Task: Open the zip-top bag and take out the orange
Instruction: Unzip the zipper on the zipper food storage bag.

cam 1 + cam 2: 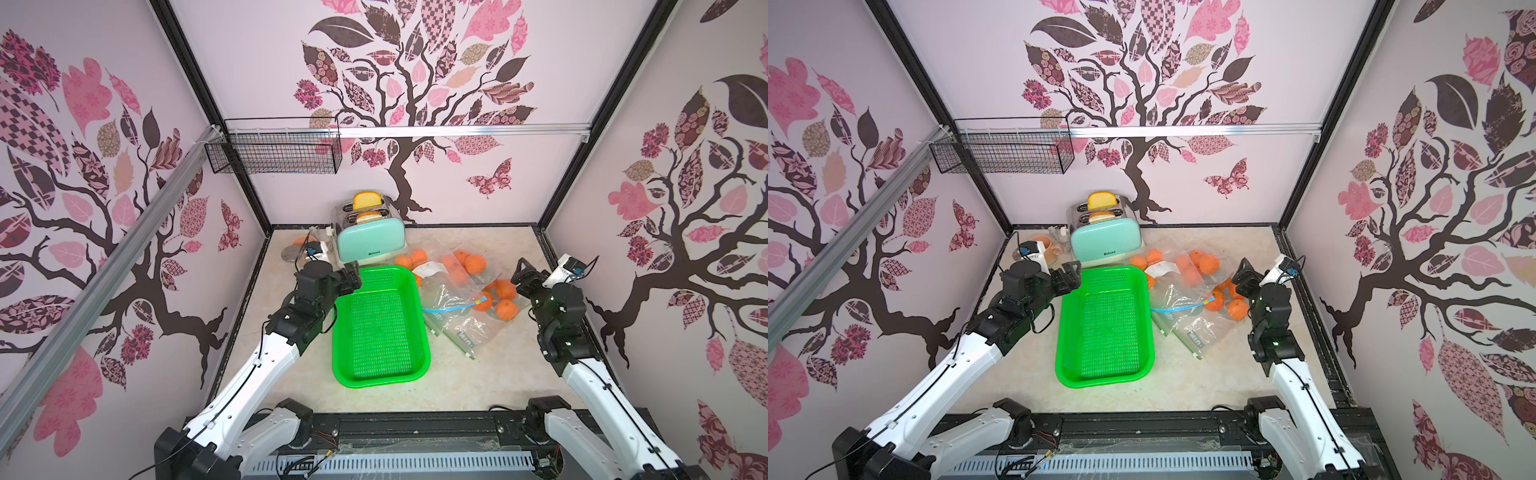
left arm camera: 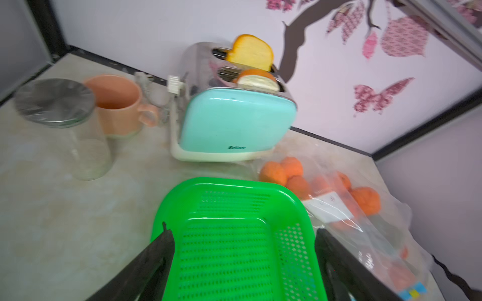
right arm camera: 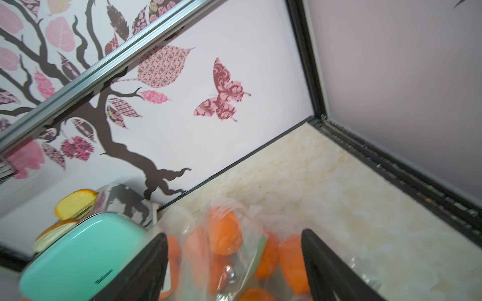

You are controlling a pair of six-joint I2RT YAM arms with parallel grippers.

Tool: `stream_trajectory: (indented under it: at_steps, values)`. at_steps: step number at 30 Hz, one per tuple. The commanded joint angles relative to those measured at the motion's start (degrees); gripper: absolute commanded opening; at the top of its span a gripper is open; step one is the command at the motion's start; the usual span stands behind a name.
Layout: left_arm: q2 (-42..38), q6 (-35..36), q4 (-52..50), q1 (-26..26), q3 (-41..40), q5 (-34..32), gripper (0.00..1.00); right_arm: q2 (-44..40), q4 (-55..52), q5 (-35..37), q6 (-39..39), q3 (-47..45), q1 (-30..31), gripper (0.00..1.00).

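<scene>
Several clear zip-top bags [image 1: 446, 293] lie crumpled right of the green basket; one shows a blue zip strip [image 1: 451, 309]. Oranges [image 1: 505, 309] show through the plastic at the right end, and more oranges [image 1: 475, 263] sit in a bag further back. My right gripper [image 1: 524, 272] hovers open just right of the bags; in the right wrist view its gripper [image 3: 234, 237] frames bagged oranges [image 3: 224, 229] below, touching nothing. My left gripper [image 1: 353, 274] stands open over the basket's far left corner, empty, with the bags [image 2: 365, 229] off to its side.
A green perforated basket [image 1: 380, 328] fills the table's middle. A mint toaster [image 1: 370, 243] with two bread slices stands behind it. A peach mug [image 1: 1044, 249] and a lidded glass jar [image 2: 60, 125] sit at the back left. A wire basket [image 1: 274, 145] hangs on the wall.
</scene>
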Motion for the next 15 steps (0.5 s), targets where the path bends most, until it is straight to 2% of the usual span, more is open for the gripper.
stream_trajectory:
  at_steps: [1,3,5,9,11,12,15]
  values:
    - [-0.01,1.98,-17.49,-5.06,5.71,7.84,0.86,-0.06,-16.28,-10.32,6.28,2.86,2.22,0.80]
    - [-0.24,3.06,-23.86,-9.25,7.79,5.47,0.86,2.19,-15.86,-13.48,7.27,2.94,4.30,0.79]
    - [-1.46,5.22,-28.92,-12.27,8.45,5.86,0.87,6.24,-16.01,-16.96,8.57,4.85,4.26,0.75]
    - [-5.96,8.29,-35.49,-12.74,4.68,3.94,0.88,12.37,-18.75,-16.52,6.94,10.52,3.88,0.74]
    - [-9.35,6.59,-36.46,-12.98,1.66,-1.29,0.88,14.60,-18.45,-17.19,7.10,11.38,2.70,0.69]
    - [-10.93,5.84,-36.37,-12.96,0.56,-2.78,0.89,15.61,-17.78,-18.68,7.71,11.35,2.03,0.68]
    - [-15.85,6.88,-33.46,-12.99,-2.28,-1.36,0.88,20.01,-16.64,-25.52,9.92,11.78,0.63,0.62]
